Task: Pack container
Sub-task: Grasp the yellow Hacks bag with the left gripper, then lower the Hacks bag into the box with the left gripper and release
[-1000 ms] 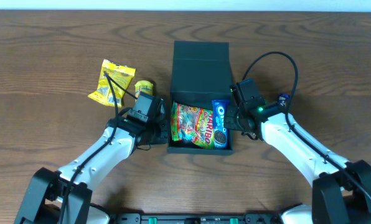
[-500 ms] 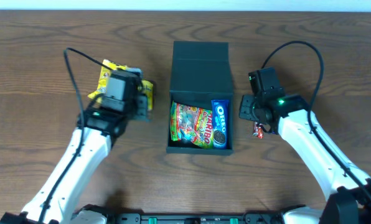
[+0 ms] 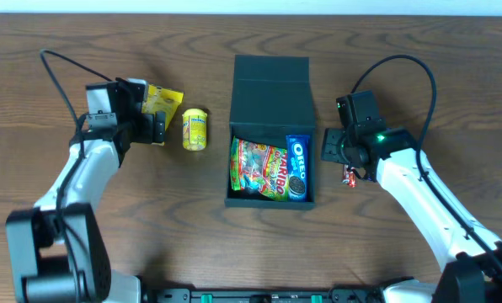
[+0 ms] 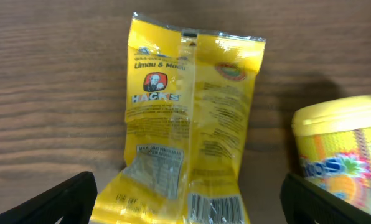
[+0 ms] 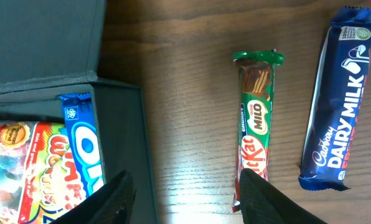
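Note:
The dark teal container (image 3: pixel 270 84) stands open mid-table, lid flap laid back; inside lie a Haribo bag (image 3: pixel 262 168) and a blue Oreo pack (image 3: pixel 297 167). My left gripper (image 3: pixel 156 126) is far left of it, open over the lower end of a yellow Hacks packet (image 4: pixel 188 118), one finger on either side (image 4: pixel 188 211). A yellow tub (image 4: pixel 344 149) lies just to its right. My right gripper (image 5: pixel 185 205) is open just outside the container's right wall (image 5: pixel 123 124), with only wood between the fingers.
A KitKat Milo bar (image 5: pixel 254 130) and a blue Dairy Milk bar (image 5: pixel 338 99) lie on the wood right of the container. The yellow tub (image 3: pixel 194 129) lies on its side between the left gripper and the box.
The left arm swung away from the box to the yellow packet and opened wide. The right gripper drew back from the box's right side and opened.

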`<state>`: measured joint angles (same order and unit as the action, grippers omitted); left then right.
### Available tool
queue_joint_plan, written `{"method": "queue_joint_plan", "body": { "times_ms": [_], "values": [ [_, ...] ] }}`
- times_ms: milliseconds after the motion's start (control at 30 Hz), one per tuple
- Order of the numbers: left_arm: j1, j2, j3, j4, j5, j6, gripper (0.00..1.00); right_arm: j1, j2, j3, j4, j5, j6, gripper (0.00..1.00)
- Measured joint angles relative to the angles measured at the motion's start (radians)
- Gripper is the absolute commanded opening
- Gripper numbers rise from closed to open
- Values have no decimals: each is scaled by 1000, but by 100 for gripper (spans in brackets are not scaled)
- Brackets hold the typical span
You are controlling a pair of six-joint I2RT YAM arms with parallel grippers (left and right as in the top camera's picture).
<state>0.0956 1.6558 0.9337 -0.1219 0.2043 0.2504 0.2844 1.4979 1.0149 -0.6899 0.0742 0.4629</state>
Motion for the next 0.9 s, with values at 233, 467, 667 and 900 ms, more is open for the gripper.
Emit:
{"method": "queue_joint_plan", "body": {
  "times_ms": [233, 467, 667, 900],
  "values": [
    [1, 128, 14, 53, -9, 29, 56, 0, 0, 0, 0, 0, -1, 61],
    [0, 155, 34, 55, -1, 17, 24, 0, 0, 0, -2, 1, -1, 62],
    [0, 147, 102, -68, -1, -18, 6, -3, 0, 0, -5, 0, -2, 62],
    [0, -2, 154, -241, -8, -38, 6, -101, 0, 0, -62, -19, -6, 53]
  ]
}}
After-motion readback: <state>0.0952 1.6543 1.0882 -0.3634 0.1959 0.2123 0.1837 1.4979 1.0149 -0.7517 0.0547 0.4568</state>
